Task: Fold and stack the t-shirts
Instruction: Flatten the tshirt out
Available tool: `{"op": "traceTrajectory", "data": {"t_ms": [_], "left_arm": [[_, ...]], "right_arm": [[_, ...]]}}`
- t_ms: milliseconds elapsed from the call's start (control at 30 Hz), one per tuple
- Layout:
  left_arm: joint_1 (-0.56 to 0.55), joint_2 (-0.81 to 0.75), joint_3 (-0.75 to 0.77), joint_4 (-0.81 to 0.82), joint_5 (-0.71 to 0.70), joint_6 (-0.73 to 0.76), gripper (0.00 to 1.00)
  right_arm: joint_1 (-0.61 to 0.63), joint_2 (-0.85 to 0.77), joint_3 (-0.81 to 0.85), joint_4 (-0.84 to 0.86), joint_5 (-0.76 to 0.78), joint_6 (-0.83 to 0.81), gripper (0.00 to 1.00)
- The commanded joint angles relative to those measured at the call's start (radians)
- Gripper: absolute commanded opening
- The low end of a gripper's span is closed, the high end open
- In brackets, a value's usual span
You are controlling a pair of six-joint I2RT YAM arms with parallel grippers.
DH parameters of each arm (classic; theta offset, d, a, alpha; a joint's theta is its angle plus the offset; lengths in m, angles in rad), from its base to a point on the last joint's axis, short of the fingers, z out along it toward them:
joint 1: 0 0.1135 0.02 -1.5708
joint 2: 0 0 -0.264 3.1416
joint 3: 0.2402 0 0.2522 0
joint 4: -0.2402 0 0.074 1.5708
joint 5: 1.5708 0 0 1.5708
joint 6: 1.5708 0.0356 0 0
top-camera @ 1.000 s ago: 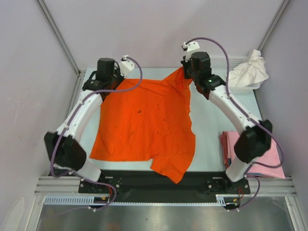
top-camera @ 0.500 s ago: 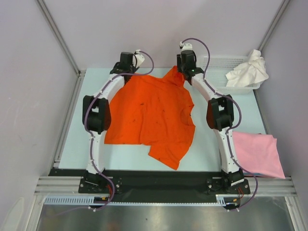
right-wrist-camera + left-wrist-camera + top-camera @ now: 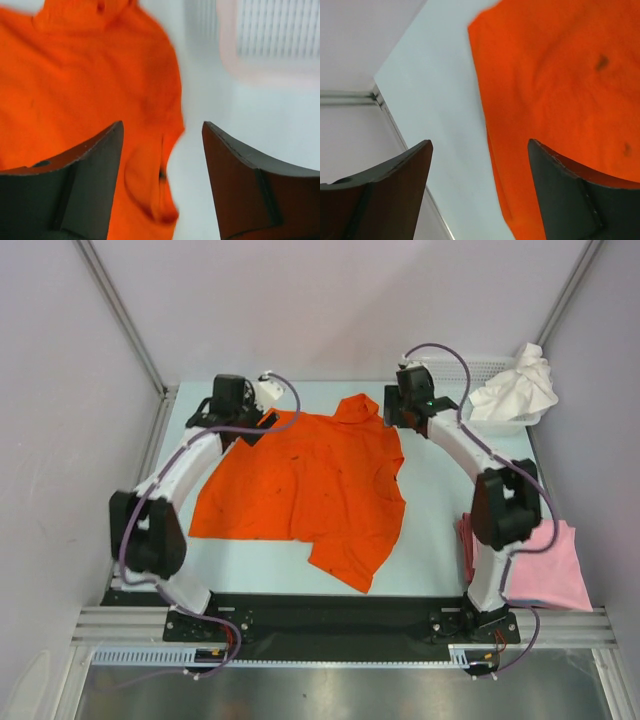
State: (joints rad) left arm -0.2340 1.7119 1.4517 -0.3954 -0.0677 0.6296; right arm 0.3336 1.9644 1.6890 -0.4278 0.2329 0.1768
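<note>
Swung apart: left pincer (image 3: 479,145), right pincer (image 3: 162,125), both spread; orange t-shirt (image 3: 310,480) released.

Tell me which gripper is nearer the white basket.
Right. The right gripper hangs open over the orange shirt, at its far right corner, just left of the basket. The left gripper is open at the shirt's far left edge, across the cloth from it.

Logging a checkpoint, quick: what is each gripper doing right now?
Left gripper: open, empty, above the orange t-shirt.
Right gripper: open, empty, over the same shirt.
</note>
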Motion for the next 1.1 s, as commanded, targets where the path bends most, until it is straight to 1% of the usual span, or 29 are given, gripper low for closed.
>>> {"op": "traceTrajectory", "data": {"t_ms": [0,33,67,100,133,200,267,333,367,400,467,567,633,733,800,833,900,933,967,1000,1033,1067], "left_arm": [[0.013,-0.17,-0.274,-0.069,0.095,0.097,0.81],[0.013,-0.245,-0.336,-0.079,0.085,0.123,0.79],[0.016,-0.279,-0.393,-0.08,0.082,0.168,0.77],[0.019,-0.316,-0.489,-0.082,0.078,0.186,0.77],[0.031,-0.374,-0.528,-0.097,0.08,0.223,0.77],[0.051,-0.416,-0.615,-0.123,0.086,0.258,0.8],[0.094,-0.44,-0.658,-0.134,0.08,0.301,0.82],[0.125,-0.451,-0.72,-0.106,0.072,0.346,0.83],[0.13,-0.454,-0.758,-0.091,0.033,0.358,0.83],[0.133,-0.456,-0.777,-0.057,0.014,0.373,0.84],[0.139,-0.46,-0.809,-0.03,-0.007,0.409,0.84],[0.15,-0.446,-0.855,-0.008,-0.029,0.444,0.84],[0.168,-0.436,-0.901,0.056,-0.056,0.465,0.84],[0.196,-0.408,-0.926,0.141,-0.061,0.46,0.83],[0.2,-0.393,-0.924,0.177,-0.057,0.446,0.8],[0.2,-0.382,-0.926,0.187,-0.049,0.441,0.75],[0.2,-0.374,-0.926,0.185,-0.031,0.435,0.64],[0.2,-0.374,-0.926,0.184,-0.015,0.429,0.57],[0.2,-0.374,-0.924,0.176,-0.008,0.427,0.42],[0.2,-0.376,-0.921,0.168,-0.001,0.424,0.34],[0.2,-0.379,-0.919,0.162,0.006,0.406,0.23],[0.2,-0.389,-0.915,0.161,0.012,0.392,0.01]], "right_arm": [[0.051,-0.23,-0.188,-0.051,-0.03,0.125,0.68],[0.062,-0.257,-0.268,-0.095,-0.026,0.139,0.68],[0.077,-0.284,-0.314,-0.113,-0.024,0.18,0.67],[0.1,-0.333,-0.354,-0.13,-0.033,0.199,0.66],[0.117,-0.36,-0.442,-0.158,-0.038,0.219,0.66],[0.154,-0.409,-0.526,-0.172,-0.047,0.266,0.65],[0.228,-0.473,-0.636,-0.184,-0.053,0.303,0.65],[0.306,-0.518,-0.704,-0.203,-0.055,0.364,0.65],[0.33,-0.527,-0.724,-0.206,-0.061,0.384,0.65],[0.347,-0.536,-0.742,-0.209,-0.081,0.43,0.65],[0.386,-0.562,-0.785,-0.184,-0.108,0.463,0.65],[0.406,-0.564,-0.85,-0.164,-0.156,0.506,0.66],[0.415,-0.556,-0.88,-0.17,-0.168,0.52,0.65],[0.444,-0.55,-0.923,-0.157,-0.175,0.535,0.65],[0.449,-0.532,-0.946,-0.125,-0.223,0.535,0.65],[0.446,-0.521,-0.962,-0.088,-0.233,0.536,0.65],[0.438,-0.504,-0.966,-0.056,-0.268,0.533,0.58],[0.435,-0.49,-0.968,-0.042,-0.265,0.533,0.49],[0.429,-0.489,-0.97,-0.036,-0.262,0.535,0.29],[0.424,-0.495,-0.974,-0.031,-0.254,0.536,0.2],[0.411,-0.504,-0.977,-0.022,-0.238,0.538,0.13],[0.398,-0.533,-0.985,-0.017,-0.234,0.538,0.03]]}}
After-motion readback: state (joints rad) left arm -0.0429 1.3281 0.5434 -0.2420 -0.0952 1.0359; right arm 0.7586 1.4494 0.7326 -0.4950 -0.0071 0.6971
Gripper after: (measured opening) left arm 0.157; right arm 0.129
